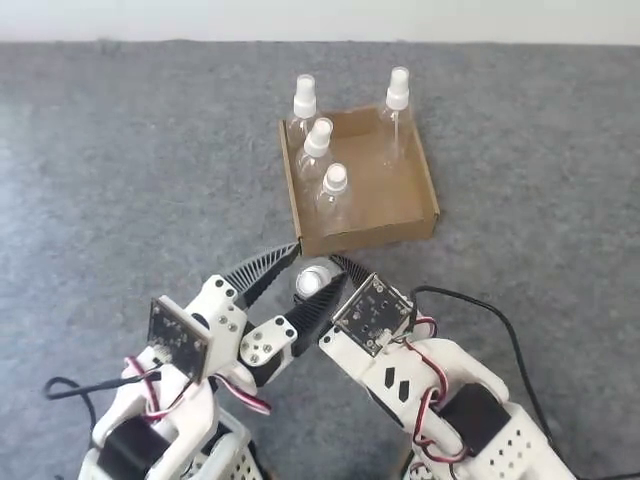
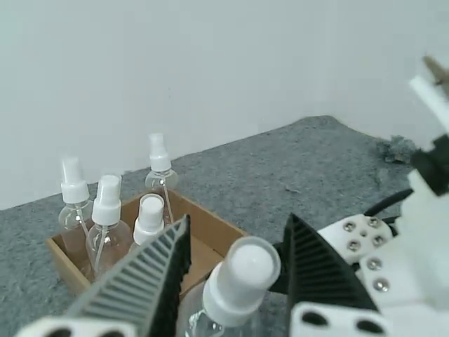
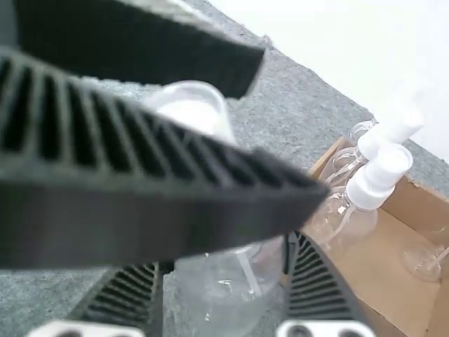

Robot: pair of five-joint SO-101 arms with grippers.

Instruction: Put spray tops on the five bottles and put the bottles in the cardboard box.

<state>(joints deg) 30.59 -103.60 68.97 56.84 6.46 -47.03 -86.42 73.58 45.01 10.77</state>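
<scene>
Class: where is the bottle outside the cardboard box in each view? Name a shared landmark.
High view: fifth bottle between the two arms, by the near wall of the cardboard box.
Left wrist view: bottle between the left fingers, box beyond.
Right wrist view: bottle close up, box beyond.
Landmark: cardboard box.

- Grey, felt-like surface point(image 1: 120, 180), mottled and slightly fuzzy, reaching across the whole width.
- Plain white wall point(image 2: 210, 63) right behind the far edge, meeting the grey in a straight line.
</scene>
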